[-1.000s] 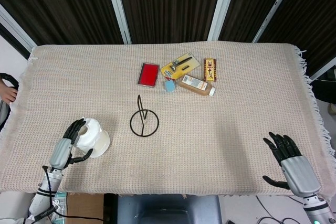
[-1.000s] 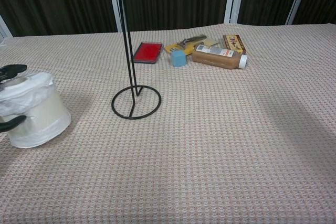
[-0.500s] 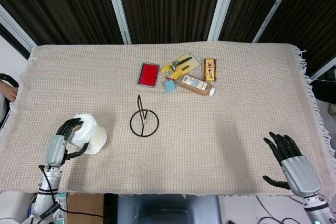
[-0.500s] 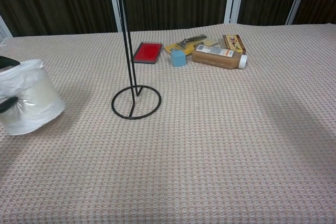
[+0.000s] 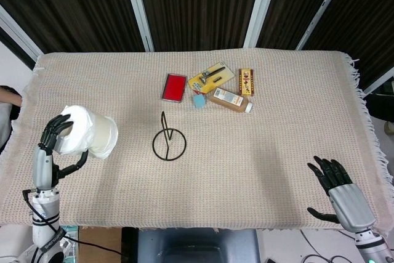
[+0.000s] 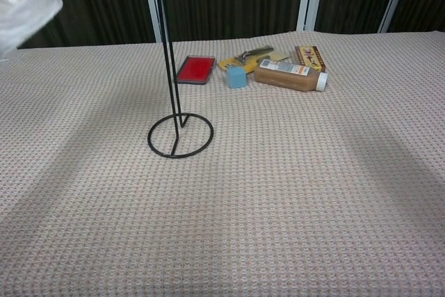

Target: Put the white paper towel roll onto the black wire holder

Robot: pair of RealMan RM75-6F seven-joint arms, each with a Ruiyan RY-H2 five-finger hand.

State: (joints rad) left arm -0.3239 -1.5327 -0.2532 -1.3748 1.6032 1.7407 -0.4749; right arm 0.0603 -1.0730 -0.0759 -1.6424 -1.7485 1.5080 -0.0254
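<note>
Your left hand [image 5: 54, 137] grips the paper towel roll [image 5: 88, 131] in the air, well left of the wire holder [image 5: 168, 140]. Get its core plumb above the post before lowering. Right hand [image 5: 335, 184] sits spread, empty.

Rough woven tablecloth [image 5: 277, 127], thin wire holder [image 5: 168, 142]

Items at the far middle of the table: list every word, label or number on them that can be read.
None can be read.
Brown bottle: white label with print, too small to read.
Brown box: printed pattern, blurred.
Yellow card package: no legible text.
Red case and blue block: no print visible.
</note>
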